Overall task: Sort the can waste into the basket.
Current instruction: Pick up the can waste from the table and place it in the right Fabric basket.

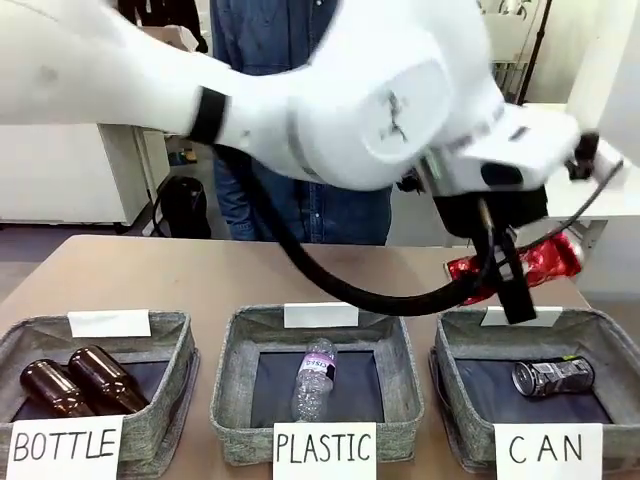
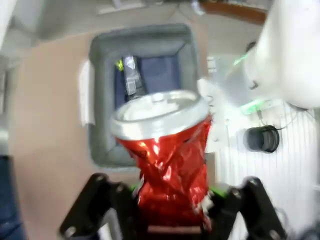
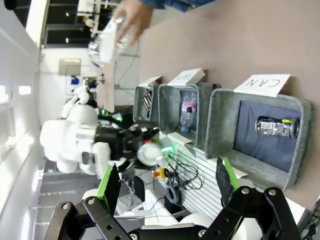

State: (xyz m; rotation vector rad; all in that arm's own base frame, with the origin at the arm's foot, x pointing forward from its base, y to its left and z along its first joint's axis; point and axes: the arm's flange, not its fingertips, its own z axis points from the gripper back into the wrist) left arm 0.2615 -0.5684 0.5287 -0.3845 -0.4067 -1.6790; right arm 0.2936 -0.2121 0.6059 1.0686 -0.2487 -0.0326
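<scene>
The left gripper is clamped tight on the dented red can, holding it at the right of the front view, just above the CAN basket at lower right. The black can lies on its side inside that basket. The right gripper hangs with its fingers spread wide, holding nothing.

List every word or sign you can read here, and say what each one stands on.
"BOTTLE": white sign on the front of the left basket.
"PLASTIC": white sign on the middle basket.
"CAN": white sign on the right basket; also readable sideways in the right wrist view.
Clear bottle's label: too small to read.
Black can and crushed red can: print too blurred to read.
</scene>
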